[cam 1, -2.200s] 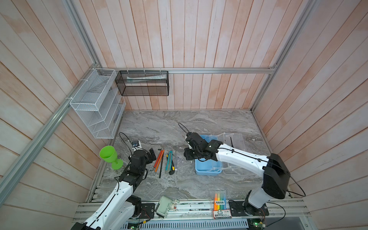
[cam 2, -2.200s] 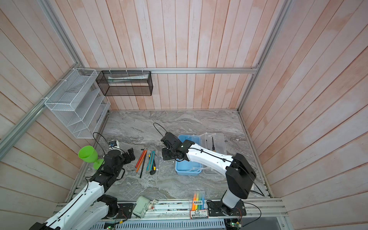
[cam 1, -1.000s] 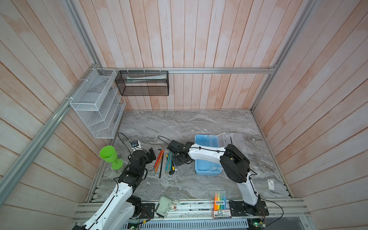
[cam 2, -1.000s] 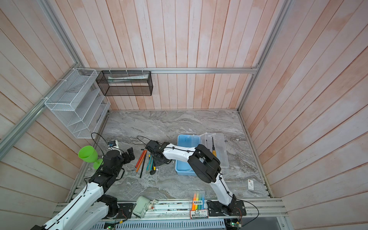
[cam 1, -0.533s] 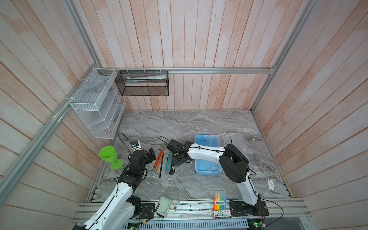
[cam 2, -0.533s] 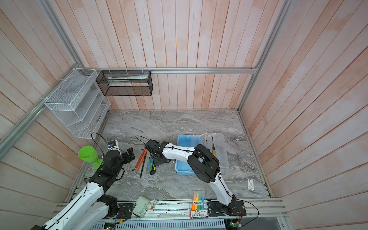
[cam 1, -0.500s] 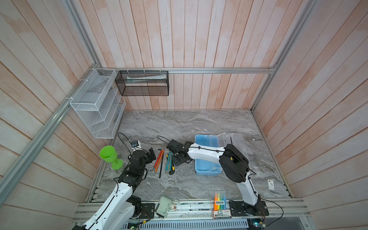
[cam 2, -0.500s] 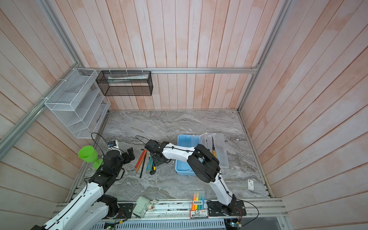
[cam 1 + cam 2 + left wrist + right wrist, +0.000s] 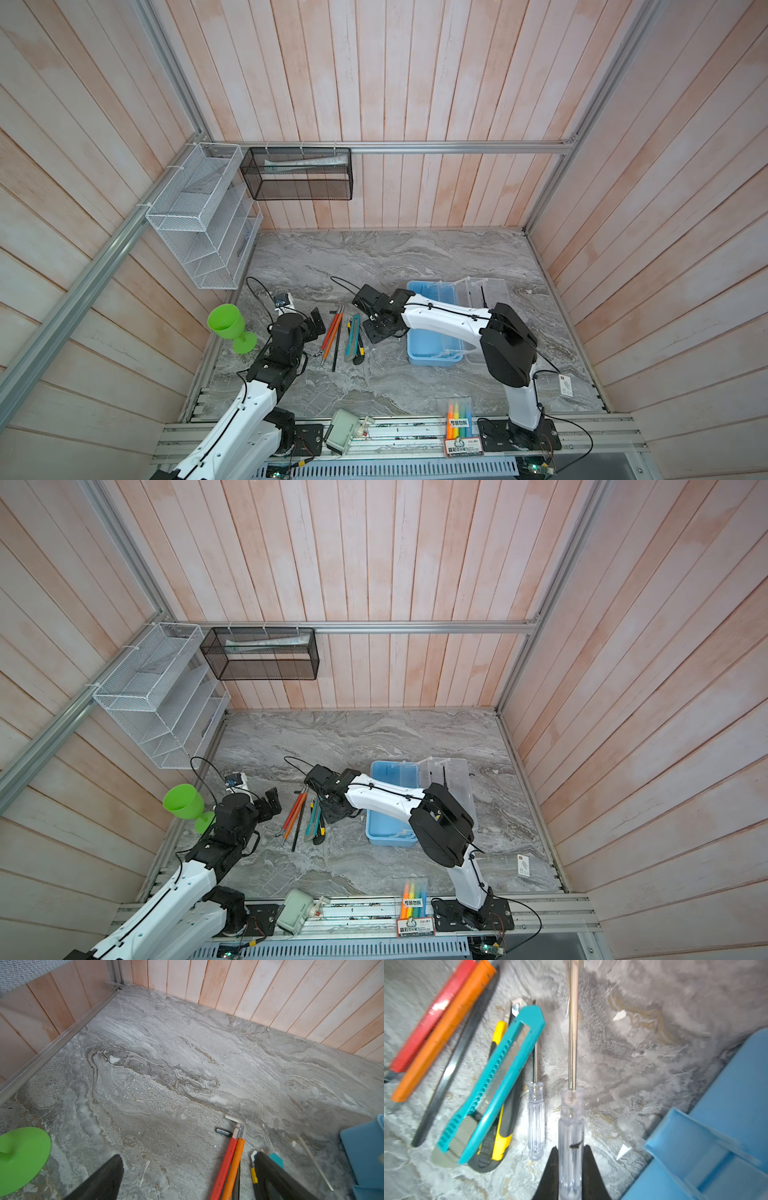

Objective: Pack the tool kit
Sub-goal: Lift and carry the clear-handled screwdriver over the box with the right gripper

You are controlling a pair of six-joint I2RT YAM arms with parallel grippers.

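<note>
Light-blue plastic case (image 9: 432, 328) lies open near the surface's right edge, seemingly almost empty. Right hand (image 9: 570, 1167) is clamped on a clear-handled screwdriver (image 9: 571, 1122); another clear screwdriver (image 9: 536, 1118), teal utility knife (image 9: 500, 1076) and orange-handled tools (image 9: 332, 332) remain unpacked. Left hand (image 9: 187, 1178) hangs spread apart, empty.

Both top views look steeply down from high at the front over the whole marble table (image 9: 415, 257). Each wrist camera looks close along its fingers; both show the orange-handled tools (image 9: 232, 1165).
</note>
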